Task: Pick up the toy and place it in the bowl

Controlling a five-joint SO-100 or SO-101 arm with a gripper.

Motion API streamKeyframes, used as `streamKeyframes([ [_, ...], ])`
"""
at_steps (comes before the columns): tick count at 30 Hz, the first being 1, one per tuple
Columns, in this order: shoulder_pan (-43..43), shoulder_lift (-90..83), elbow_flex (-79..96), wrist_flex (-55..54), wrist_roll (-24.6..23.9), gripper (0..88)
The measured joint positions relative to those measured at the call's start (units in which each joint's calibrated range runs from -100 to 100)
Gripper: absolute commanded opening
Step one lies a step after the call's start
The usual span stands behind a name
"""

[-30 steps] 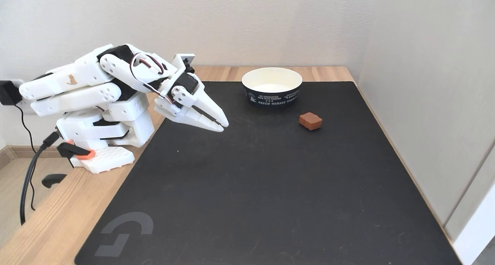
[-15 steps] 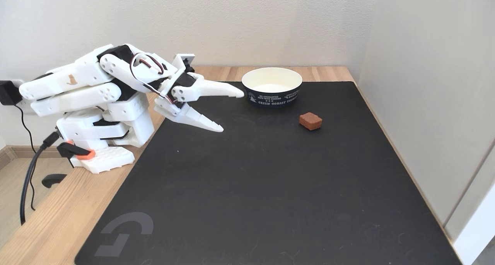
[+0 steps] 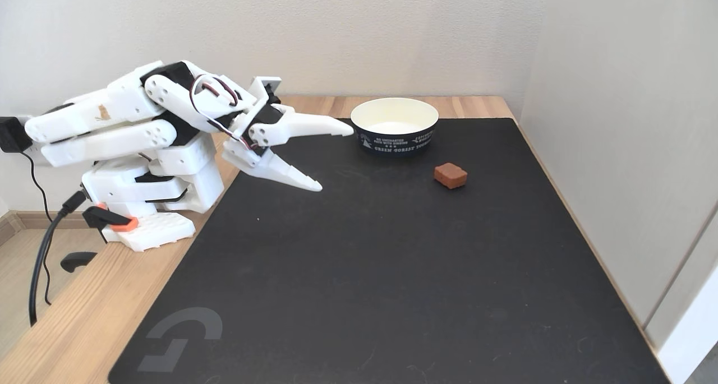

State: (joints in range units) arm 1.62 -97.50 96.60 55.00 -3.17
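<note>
Toy [image 3: 450, 175] alone on black mat [image 3: 392, 272], near bowl [image 3: 394, 125].

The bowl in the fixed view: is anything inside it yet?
Nothing shows inside the bowl: its cream far wall and part of the floor are bare. The near wall hides the front of the floor. The toy lies outside on the black mat.

Bare mat [image 3: 392, 272] lies between the spread tool [image 3: 336, 158] and the toy [image 3: 450, 175]. The bowl [image 3: 394, 137] stands near the worktop's [image 3: 78, 317] far edge, just beside the upper fingertip [image 3: 342, 129]. A wall [image 3: 628, 120] closes the right edge.
</note>
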Motion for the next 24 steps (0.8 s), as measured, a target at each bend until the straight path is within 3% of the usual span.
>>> streamKeyframes([
  [4, -0.2, 8.9, -8.9, 1.9, 0.0, 43.7],
  [9, -2.9, 33.6, -29.4, 6.7, 0.0, 43.7],
  [20, -9.5, 93.9, -94.4, 17.6, 0.0, 43.7],
  [24, -10.0, 106.2, -110.4, 23.1, 0.0, 43.7],
])
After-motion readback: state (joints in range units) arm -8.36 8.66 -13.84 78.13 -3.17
